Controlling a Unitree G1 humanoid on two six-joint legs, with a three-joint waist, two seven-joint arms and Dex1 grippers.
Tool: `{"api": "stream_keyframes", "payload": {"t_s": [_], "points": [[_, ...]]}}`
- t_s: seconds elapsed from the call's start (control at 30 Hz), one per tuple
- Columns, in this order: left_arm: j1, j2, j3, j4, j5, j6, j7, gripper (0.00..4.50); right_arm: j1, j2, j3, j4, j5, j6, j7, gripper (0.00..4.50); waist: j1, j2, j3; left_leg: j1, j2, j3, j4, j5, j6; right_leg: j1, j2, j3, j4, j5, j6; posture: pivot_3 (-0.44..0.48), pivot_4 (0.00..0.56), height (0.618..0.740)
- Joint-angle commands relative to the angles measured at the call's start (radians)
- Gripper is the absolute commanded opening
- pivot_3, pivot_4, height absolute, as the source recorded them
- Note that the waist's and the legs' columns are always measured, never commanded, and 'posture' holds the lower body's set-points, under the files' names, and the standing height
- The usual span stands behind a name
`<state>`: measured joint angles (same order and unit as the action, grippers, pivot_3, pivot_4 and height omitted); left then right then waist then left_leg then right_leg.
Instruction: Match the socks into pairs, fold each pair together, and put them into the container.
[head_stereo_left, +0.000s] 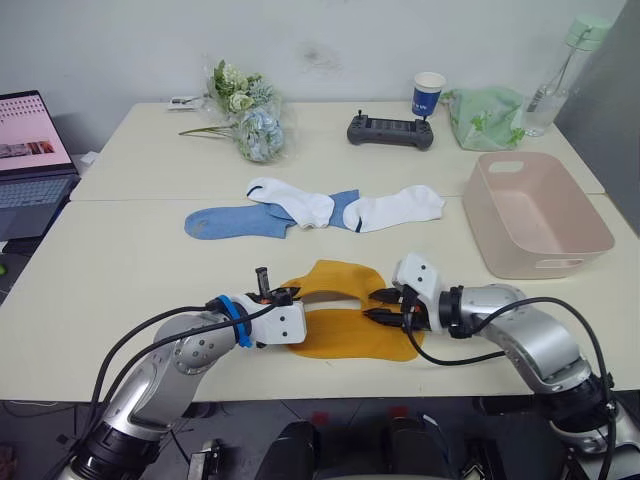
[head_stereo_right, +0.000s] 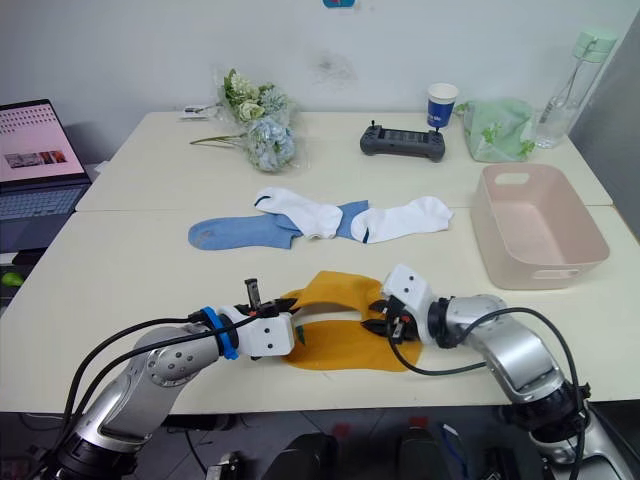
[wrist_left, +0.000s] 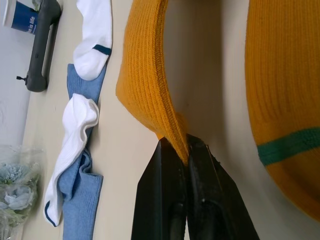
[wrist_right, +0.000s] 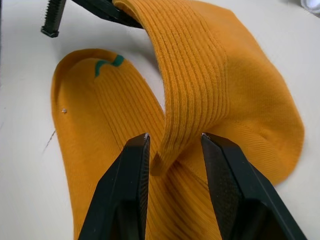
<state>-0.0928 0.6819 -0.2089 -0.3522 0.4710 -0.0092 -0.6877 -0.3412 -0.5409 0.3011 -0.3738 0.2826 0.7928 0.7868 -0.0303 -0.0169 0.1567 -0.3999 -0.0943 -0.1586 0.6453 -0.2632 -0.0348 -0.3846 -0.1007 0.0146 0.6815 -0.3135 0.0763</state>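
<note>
Near the front edge of the tabletop (head_stereo_left: 130, 270), a soft, limp mustard-yellow sock (head_stereo_left: 345, 315) is pinched at its ribbed cuff by the closed left gripper (head_stereo_left: 283, 296), while the right gripper (head_stereo_left: 385, 306) is spread around a fold, judged a good hold.

You've got two mustard-yellow ribbed socks (head_stereo_left: 345, 330) at the near edge, overlapping. Two white ankle socks with dark trim: one (head_stereo_left: 292, 201), two (head_stereo_left: 398, 209). Light blue socks: one clear (head_stereo_left: 235, 221), with a second blue piece (head_stereo_left: 343, 206) peeking between the white ones, so call it two. One pale pink plastic tub (head_stereo_left: 590, 238). One blue-and-white paper cup (head_stereo_left: 428, 94), one dark handheld controller (head_stereo_left: 390, 131), one pale green cloth bag (head_stereo_left: 485, 117), one clear bottle with a green cap (head_stereo_left: 560, 75), one wrapped flower bunch (head_stereo_left: 250, 115), one open laptop (head_stereo_left: 35, 160).
</note>
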Motion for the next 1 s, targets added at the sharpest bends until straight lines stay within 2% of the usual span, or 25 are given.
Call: {"api": "stream_keyframes", "payload": {"t_s": [0.03,0.07,0.17,0.2,0.33,0.5,0.63,0.7,0.77,0.87,1.0], "points": [[-0.007,0.006,0.013,-0.012,-0.015,-0.012,0.003,0.00,-0.023,-0.004,-0.007,0.006,-0.010,-0.026,-0.002,1.37,0.001,0.000,0.000,0.000,0.000,0.000,0.000,0.000,0.000,0.000,0.000,0.000,0.000,0.000,0.000,0.000,0.150,0.740],[-0.006,0.006,0.014,-0.011,-0.016,-0.012,0.003,0.00,-0.025,-0.006,-0.008,0.005,-0.001,-0.025,0.009,1.19,0.001,0.000,0.000,0.000,0.000,0.000,0.000,0.000,0.000,0.000,0.000,0.000,0.000,0.000,0.000,0.000,0.150,0.740],[-0.004,0.005,0.019,-0.011,-0.019,-0.011,0.006,0.00,-0.024,-0.025,-0.017,-0.003,0.012,-0.027,0.035,0.17,0.000,0.000,0.000,0.000,0.000,0.000,0.000,0.000,0.000,0.000,0.000,0.000,0.000,0.000,0.000,0.000,0.150,0.740],[-0.002,0.004,0.026,-0.012,-0.019,-0.010,0.012,0.00,-0.028,-0.037,-0.025,0.002,0.008,-0.041,0.044,0.03,0.000,0.000,0.000,0.000,0.000,0.000,0.000,0.000,0.000,0.000,0.000,0.000,0.000,0.000,0.000,0.000,0.150,0.740],[0.000,0.014,0.047,-0.009,-0.043,-0.026,0.011,0.00,-0.055,-0.107,-0.045,0.042,-0.012,-0.147,0.118,0.03,0.000,0.000,0.000,0.000,0.000,0.000,0.000,0.000,0.000,0.000,0.000,0.000,0.000,0.000,0.000,0.000,0.150,0.740],[-0.042,0.054,0.079,-0.047,-0.190,-0.020,-0.098,0.00,-0.148,-0.231,-0.040,0.085,-0.033,-0.312,0.290,0.03,0.000,0.000,0.000,0.000,0.000,0.000,0.000,0.000,0.000,0.000,0.000,-0.001,0.000,0.000,0.000,0.000,0.150,0.740],[-0.070,0.132,0.130,-0.165,-0.527,0.186,-0.344,0.00,-0.218,-0.345,-0.040,0.034,0.039,-0.317,0.489,0.03,-0.001,0.000,0.000,0.000,0.001,0.000,0.000,0.000,0.000,0.000,0.000,-0.001,-0.001,0.000,0.000,0.000,0.150,0.740],[-0.086,0.174,0.153,-0.229,-0.684,0.313,-0.427,0.00,-0.225,-0.406,-0.035,-0.008,0.086,-0.296,0.590,0.03,-0.001,0.000,0.001,-0.001,0.001,0.000,0.000,0.000,0.000,0.001,0.000,-0.001,-0.002,0.000,0.000,0.000,0.150,0.740],[-0.107,0.222,0.176,-0.290,-0.835,0.451,-0.489,0.00,-0.231,-0.467,-0.040,-0.060,0.157,-0.247,0.686,0.03,-0.001,0.001,0.001,-0.001,0.001,0.000,0.000,0.000,0.000,0.001,0.000,-0.002,-0.002,0.000,0.000,0.000,0.150,0.740],[-0.174,0.304,0.217,-0.347,-1.148,0.728,-0.553,0.00,-0.267,-0.513,-0.048,-0.132,0.305,-0.129,0.790,0.03,-0.001,0.000,0.002,0.000,0.001,-0.001,0.001,-0.001,0.001,0.003,0.000,-0.002,-0.002,0.000,0.000,0.000,0.150,0.740],[-0.195,0.403,0.175,-0.316,-1.245,0.814,-0.664,0.00,-0.282,-0.568,0.028,-0.157,0.406,-0.086,0.828,0.03,-0.003,0.001,0.002,0.003,0.002,-0.001,0.000,-0.002,0.004,0.005,0.001,-0.003,-0.002,0.000,0.000,0.000,0.150,0.740]]}}
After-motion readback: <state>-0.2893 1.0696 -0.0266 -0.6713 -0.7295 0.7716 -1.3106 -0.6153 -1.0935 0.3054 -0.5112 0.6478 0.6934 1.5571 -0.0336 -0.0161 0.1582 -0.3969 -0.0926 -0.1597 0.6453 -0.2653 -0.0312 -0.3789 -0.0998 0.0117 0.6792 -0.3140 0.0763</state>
